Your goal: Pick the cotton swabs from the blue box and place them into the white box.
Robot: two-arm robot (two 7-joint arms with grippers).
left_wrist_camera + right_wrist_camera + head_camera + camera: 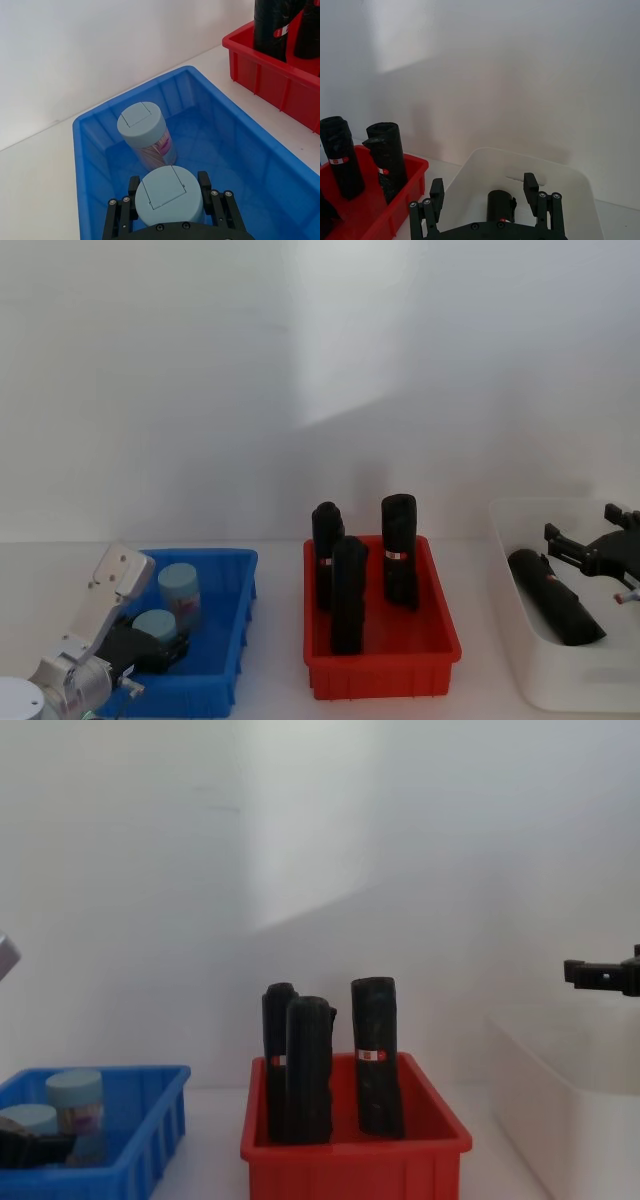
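Two cotton swabs tubs stand in the blue box (238, 640). The far tub (180, 592) (145, 132) stands free, upright, with swab sticks showing through its clear side. My left gripper (155, 648) (169, 186) is down inside the blue box, shut on the near tub (154, 624) (167, 197), one finger on each side of its grey-blue lid. The white box (560, 690) (560, 172) stands at the far right. My right gripper (590, 552) (483, 181) hovers open just above it, holding nothing.
A black cylinder (555, 598) (500, 204) lies in the white box below my right gripper. A red bin (385, 675) (350, 1160) between the two boxes holds three upright black cylinders with red bands (400, 550). A bare white wall rises behind the table.
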